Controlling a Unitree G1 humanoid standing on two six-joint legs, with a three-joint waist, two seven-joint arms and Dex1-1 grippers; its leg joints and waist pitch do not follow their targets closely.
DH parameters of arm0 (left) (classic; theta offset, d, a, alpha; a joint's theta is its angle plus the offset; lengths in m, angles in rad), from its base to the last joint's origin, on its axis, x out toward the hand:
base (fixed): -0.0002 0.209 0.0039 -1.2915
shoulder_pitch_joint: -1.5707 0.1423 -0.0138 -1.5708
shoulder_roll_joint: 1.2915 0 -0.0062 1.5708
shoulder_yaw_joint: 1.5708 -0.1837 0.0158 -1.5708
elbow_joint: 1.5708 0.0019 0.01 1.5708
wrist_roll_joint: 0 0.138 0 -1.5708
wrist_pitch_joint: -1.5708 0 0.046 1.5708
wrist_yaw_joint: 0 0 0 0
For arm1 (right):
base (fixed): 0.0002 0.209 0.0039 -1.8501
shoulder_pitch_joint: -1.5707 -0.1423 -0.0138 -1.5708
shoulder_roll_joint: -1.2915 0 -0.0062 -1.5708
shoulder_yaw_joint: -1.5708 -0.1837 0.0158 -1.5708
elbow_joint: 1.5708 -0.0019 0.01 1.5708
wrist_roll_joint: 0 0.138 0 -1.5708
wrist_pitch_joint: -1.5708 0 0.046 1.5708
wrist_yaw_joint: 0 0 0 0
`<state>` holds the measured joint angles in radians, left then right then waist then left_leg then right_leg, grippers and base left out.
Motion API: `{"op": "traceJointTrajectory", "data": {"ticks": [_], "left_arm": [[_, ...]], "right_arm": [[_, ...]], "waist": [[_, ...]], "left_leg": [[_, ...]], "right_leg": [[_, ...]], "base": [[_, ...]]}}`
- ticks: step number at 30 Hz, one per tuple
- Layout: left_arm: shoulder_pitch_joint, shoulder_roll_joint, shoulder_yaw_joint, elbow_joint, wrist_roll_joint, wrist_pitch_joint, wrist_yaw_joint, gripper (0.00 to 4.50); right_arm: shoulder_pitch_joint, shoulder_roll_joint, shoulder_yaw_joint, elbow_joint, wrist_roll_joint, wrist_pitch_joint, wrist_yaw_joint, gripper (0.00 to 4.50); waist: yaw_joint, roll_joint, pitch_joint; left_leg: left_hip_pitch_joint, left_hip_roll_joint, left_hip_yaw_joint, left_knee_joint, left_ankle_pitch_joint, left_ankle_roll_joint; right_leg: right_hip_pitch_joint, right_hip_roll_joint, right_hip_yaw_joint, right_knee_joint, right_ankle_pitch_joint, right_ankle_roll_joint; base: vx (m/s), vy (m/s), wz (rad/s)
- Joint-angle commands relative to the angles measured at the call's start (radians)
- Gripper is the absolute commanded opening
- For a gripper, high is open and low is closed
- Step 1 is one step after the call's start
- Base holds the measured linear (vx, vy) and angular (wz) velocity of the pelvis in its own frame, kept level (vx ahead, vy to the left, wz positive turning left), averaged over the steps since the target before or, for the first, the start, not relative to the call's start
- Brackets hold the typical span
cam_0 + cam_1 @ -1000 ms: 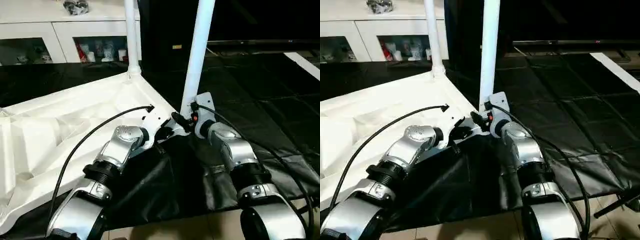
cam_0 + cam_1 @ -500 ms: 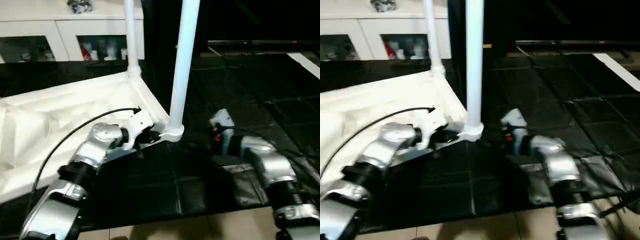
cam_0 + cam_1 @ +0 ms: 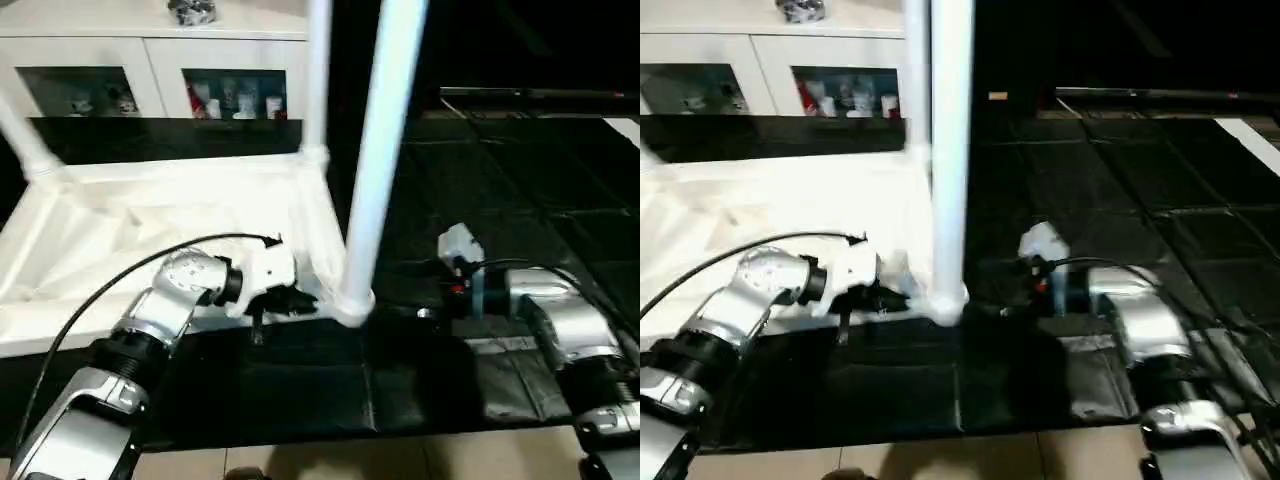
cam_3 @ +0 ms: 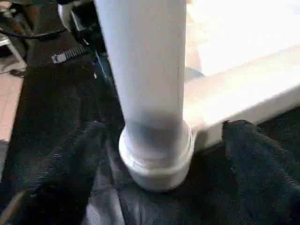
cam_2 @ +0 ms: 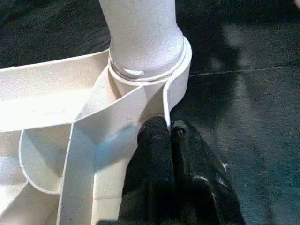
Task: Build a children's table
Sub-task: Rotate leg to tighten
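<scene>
The children's table top [image 3: 120, 230] lies upside down on a black mat, ribbed underside up. Three white legs stand in its corner sockets: the near leg [image 3: 380, 150], one behind it [image 3: 318, 80] and one at the far left [image 3: 25, 140]. My left gripper [image 5: 171, 136] is shut on the thin rim of the top, right beside the near leg's socket [image 5: 145, 70]. My right gripper [image 4: 161, 131] is open; its black fingers [image 4: 246, 140] stand wide on either side of the near leg's base without touching it. In the left eye view the right wrist [image 3: 470, 290] is a little to the right of that leg.
A white glass-door cabinet [image 3: 150, 70] runs along the back. The black mat [image 3: 520, 200] covers the floor to the right, with a dark bar [image 3: 530, 95] at its far edge. Beige floor [image 3: 400, 455] shows at the mat's near edge.
My right gripper has let go of the near leg and drawn back to the right. The leg now stands upright in its socket. The head camera has also shifted.
</scene>
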<state>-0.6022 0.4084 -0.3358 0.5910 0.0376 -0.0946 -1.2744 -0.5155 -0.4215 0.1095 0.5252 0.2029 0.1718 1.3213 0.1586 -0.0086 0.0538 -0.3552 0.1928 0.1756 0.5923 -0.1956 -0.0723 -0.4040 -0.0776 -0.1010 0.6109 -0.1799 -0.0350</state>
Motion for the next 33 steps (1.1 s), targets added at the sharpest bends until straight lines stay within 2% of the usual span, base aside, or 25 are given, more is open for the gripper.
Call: {"op": "traceJointTrajectory", "data": {"ticks": [1,2,3,6,8,17,19,24,33], "left_arm": [[-0.001,-0.005,-0.046,-0.028,0.013,-0.025,-0.046,0.00],[-0.001,-0.005,-0.047,-0.026,0.014,-0.030,-0.051,0.00],[-0.002,-0.005,-0.048,-0.024,0.016,-0.034,-0.055,0.00],[-0.002,-0.005,-0.050,-0.023,0.019,-0.035,-0.063,0.00],[-0.003,-0.004,-0.052,-0.022,0.017,-0.035,-0.064,0.00],[-0.003,-0.001,-0.058,-0.011,0.018,-0.034,-0.065,0.00],[-0.001,0.000,-0.057,-0.012,0.018,-0.032,-0.066,0.00],[-0.001,0.001,-0.056,-0.014,0.016,-0.026,-0.069,0.00],[-0.006,-0.004,-0.047,-0.005,0.013,-0.012,-0.060,0.00]], "right_arm": [[-0.017,0.001,0.012,0.002,0.012,0.002,0.035,3.85],[-0.018,0.003,0.018,0.000,0.015,0.004,0.052,3.77],[-0.019,0.005,0.024,0.000,0.015,0.005,0.063,3.73],[-0.027,0.011,0.043,0.013,0.017,0.004,0.087,3.37],[-0.033,0.014,0.049,0.024,0.018,0.003,0.097,3.33],[-0.065,0.044,0.050,0.093,0.009,-0.016,0.101,2.67],[-0.072,0.053,0.049,0.104,0.014,-0.015,0.100,2.42],[-0.075,0.068,0.054,0.115,0.017,-0.018,0.106,2.05],[-0.063,0.071,0.059,0.115,0.017,-0.018,0.123,1.96]], "waist": [[-0.005,-0.003,-0.070],[-0.004,-0.013,-0.070],[-0.001,-0.009,-0.070],[0.000,-0.010,-0.070],[0.000,-0.010,-0.071],[0.002,-0.012,-0.071],[0.002,-0.011,-0.072],[0.003,-0.011,-0.071],[0.002,-0.008,-0.072]], "left_leg": [[0.006,0.049,-0.009,-0.064,-0.131,0.060],[0.004,0.049,-0.008,-0.064,-0.126,0.062],[0.003,0.048,-0.009,-0.063,-0.123,0.063],[0.003,0.049,-0.010,-0.064,-0.120,0.062],[0.004,0.048,-0.009,-0.063,-0.113,0.061],[0.003,0.049,-0.009,-0.063,-0.105,0.059],[0.003,0.048,-0.009,-0.062,-0.101,0.060],[0.003,0.049,-0.009,-0.063,-0.109,0.056],[0.004,0.048,-0.009,-0.062,-0.106,0.055]], "right_leg": [[0.056,-0.082,0.060,-0.067,-0.199,-0.193],[0.057,-0.083,0.060,-0.067,-0.197,-0.190],[0.058,-0.084,0.059,-0.067,-0.207,-0.187],[0.057,-0.085,0.059,-0.069,-0.226,-0.176],[0.057,-0.084,0.060,-0.068,-0.219,-0.177],[0.056,-0.085,0.060,-0.064,-0.210,-0.182],[0.056,-0.084,0.060,-0.063,-0.202,-0.185],[0.057,-0.086,0.060,-0.065,-0.218,-0.178],[0.056,-0.084,0.060,-0.064,-0.205,-0.182]], "base": [[0.000,0.000,0.00],[0.000,0.000,0.00],[0.000,0.000,0.00],[0.000,0.000,0.00],[0.000,0.000,0.00],[0.000,0.000,0.00],[0.000,0.000,0.00],[0.000,0.000,0.00],[0.000,0.000,0.00]]}}
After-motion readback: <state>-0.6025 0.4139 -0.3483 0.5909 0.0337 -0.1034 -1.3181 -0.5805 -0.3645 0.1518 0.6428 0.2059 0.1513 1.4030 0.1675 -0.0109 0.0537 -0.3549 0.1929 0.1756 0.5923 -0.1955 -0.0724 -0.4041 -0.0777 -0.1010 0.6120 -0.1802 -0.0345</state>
